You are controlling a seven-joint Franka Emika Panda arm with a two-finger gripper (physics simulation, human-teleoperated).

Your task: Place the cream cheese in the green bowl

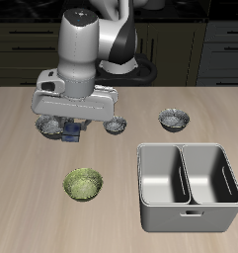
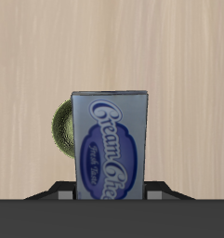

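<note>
The gripper (image 1: 75, 123) pinches the cream cheese (image 2: 110, 145) — a flat blue box with a pale scripted label — held above the wood-grain table (image 1: 22, 168). The green bowl (image 1: 83, 183), round and leafy-textured, sits at six o'clock from it — a steel double tray (image 1: 188, 186) beside it.

The exterior camera looks down from high in front across the whole table (image 1: 119, 119). The wrist camera faces straight down, close above the cream cheese (image 2: 111, 144); both show the green bowl (image 1: 83, 184).

cream cheese (image 2: 111, 144) in end effector (image 1: 75, 126), green bowl (image 1: 83, 183) nearer table's front edge
</note>
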